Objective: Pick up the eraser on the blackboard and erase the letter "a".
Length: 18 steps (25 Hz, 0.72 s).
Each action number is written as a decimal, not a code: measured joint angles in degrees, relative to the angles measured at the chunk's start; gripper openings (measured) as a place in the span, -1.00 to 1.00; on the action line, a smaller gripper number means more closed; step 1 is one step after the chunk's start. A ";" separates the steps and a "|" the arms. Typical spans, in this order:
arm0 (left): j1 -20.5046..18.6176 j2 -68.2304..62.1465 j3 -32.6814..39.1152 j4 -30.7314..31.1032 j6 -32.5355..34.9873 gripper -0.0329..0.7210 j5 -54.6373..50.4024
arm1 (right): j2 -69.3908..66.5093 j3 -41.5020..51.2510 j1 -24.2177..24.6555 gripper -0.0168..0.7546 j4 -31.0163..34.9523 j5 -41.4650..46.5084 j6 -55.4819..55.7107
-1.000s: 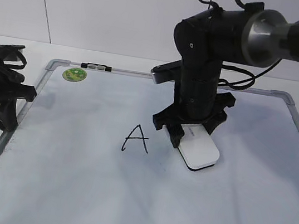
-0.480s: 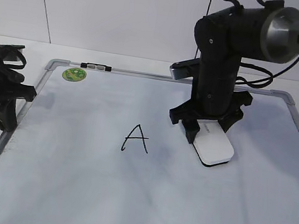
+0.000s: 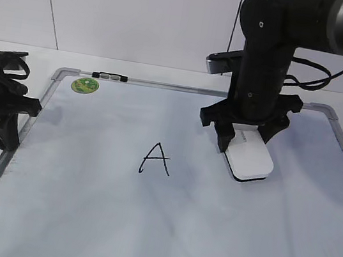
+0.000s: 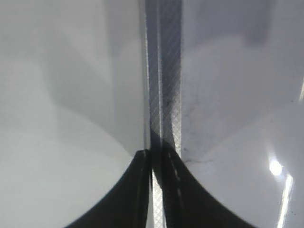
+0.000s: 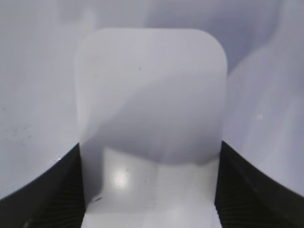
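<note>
white plastic, the eraser sits clamped between the fingers of the right gripper, its free end poking out past the fingertips over the blackboard. off to that gripper's left stands a capital "A". the left gripper is pinched together with nothing between its tips, poised over the board's grey frame.
</note>
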State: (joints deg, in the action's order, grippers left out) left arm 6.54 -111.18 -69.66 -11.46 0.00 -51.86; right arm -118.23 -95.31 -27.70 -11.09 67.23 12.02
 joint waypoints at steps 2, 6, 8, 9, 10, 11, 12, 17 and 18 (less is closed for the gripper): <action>0.00 0.00 0.00 0.11 0.00 -0.77 0.00 | 0.30 0.00 0.36 0.44 0.85 0.98 0.21; 0.00 0.00 0.00 0.11 0.00 -0.77 0.00 | 1.16 0.00 2.32 0.44 3.49 2.04 0.21; 0.00 0.00 0.00 0.11 0.00 -0.77 0.00 | 1.90 0.00 4.15 0.44 4.33 2.28 0.21; 0.00 0.00 0.00 0.11 0.00 -0.77 0.00 | 2.34 0.00 4.98 0.44 4.43 2.35 0.10; 0.00 0.00 0.00 0.11 0.00 -0.77 0.00 | 2.85 0.00 5.58 0.44 4.43 2.35 -0.04; 0.00 0.00 0.00 0.11 0.00 -0.77 0.00 | 3.11 0.00 6.29 0.44 3.97 2.35 -0.14; 0.00 0.00 0.00 0.22 0.00 -0.77 0.00 | 3.48 0.00 6.83 0.44 3.53 2.35 -0.14; 0.00 0.00 0.00 0.33 0.00 -0.77 0.00 | 4.19 0.78 9.78 0.44 4.66 2.64 -2.01; 0.00 0.00 0.00 0.33 0.00 -0.77 0.00 | 4.44 1.79 10.48 0.44 5.12 2.64 -2.23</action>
State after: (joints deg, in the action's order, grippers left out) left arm 6.54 -111.18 -69.66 -11.13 0.00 -51.86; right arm -113.79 -93.52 -17.22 -5.97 69.86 9.79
